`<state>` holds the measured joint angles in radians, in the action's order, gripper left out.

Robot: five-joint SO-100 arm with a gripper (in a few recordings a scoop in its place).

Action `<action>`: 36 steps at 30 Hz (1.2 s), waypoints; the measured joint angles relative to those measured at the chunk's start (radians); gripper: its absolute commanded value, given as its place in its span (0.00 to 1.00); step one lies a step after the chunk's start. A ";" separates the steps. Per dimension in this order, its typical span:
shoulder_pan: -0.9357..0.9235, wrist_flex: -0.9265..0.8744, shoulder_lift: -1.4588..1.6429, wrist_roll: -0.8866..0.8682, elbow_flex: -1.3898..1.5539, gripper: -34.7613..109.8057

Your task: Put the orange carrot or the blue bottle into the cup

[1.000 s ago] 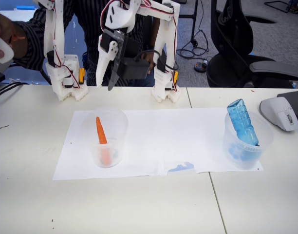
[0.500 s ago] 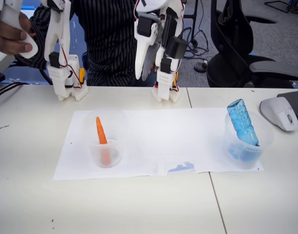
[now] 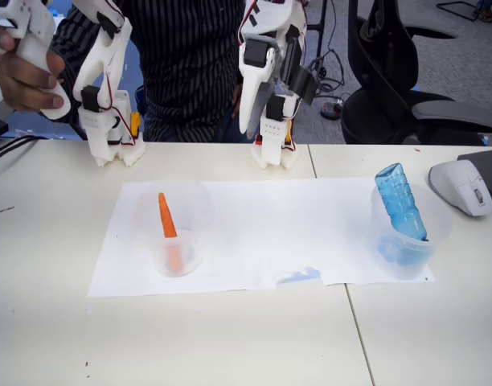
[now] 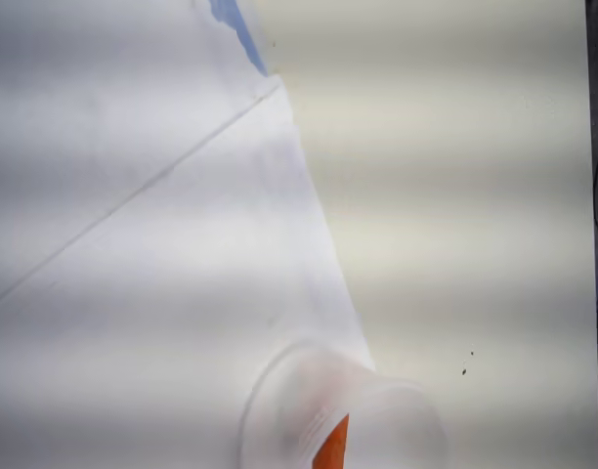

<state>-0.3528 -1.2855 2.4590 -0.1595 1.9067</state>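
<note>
The orange carrot (image 3: 166,216) stands upright, tip up, inside the clear cup (image 3: 175,235) on the left of the paper. In the wrist view the cup (image 4: 377,415) sits at the bottom edge with the carrot (image 4: 331,450) poking out of it. The blue bottle (image 3: 400,201) leans inside a second clear cup (image 3: 407,241) at the right, which shows strong blue through its lower wall. My gripper (image 3: 246,129) hangs pointing down, high above the table's back edge by the arm's base, far from both cups. Its fingers look pressed together with nothing between them.
White paper sheets (image 3: 254,217) cover the table's middle, with a blue smear (image 3: 299,276) at their front edge. A grey device (image 3: 461,186) lies at the right edge. A person in a striped shirt stands behind the table, and a black chair (image 3: 407,72) is at back right.
The arm has swung from the left to the right and folded up over its base. The carrot, bottle and both cups have stayed put.
</note>
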 measured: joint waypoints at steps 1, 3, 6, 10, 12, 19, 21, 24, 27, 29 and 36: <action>0.000 0.021 0.025 0.000 0.032 0.37; 0.000 0.063 0.066 0.000 0.100 0.37; 0.000 0.109 0.123 0.000 0.195 0.37; -0.002 0.176 0.176 0.000 0.318 0.37; 0.000 0.210 0.202 0.000 0.360 0.37; 0.160 0.264 0.308 0.000 0.523 0.37; 0.215 0.264 0.344 0.000 0.571 0.37; 0.252 0.264 0.408 0.000 0.637 0.37; 0.255 0.279 0.483 0.000 0.713 0.37; 0.250 0.281 0.535 0.000 0.772 0.37; 0.264 0.281 0.718 0.000 0.988 0.37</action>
<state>-0.0890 -1.0048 3.1769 -0.1595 2.8946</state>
